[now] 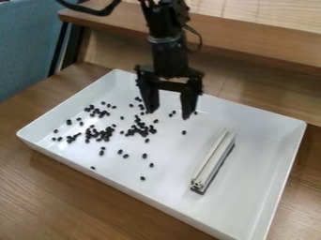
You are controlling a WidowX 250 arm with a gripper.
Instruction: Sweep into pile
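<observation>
Pincer (169, 114) is hanging with tips spread wide apart over the white tray (260, 154), near scattered black beans (98, 135)

The tray (260, 140) lies on the tabletop (81, 201). In it, pellets (99, 135) spread across the left and middle (a few strays sit toward the near side), and the bar (214, 159) lies to their right. Behind the tray runs a ledge (251, 42).

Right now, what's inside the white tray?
The tray holds scattered dark beads and a pale grooved bar. Whatever is under the bar is covered; the tool hides part of the far side.
</observation>
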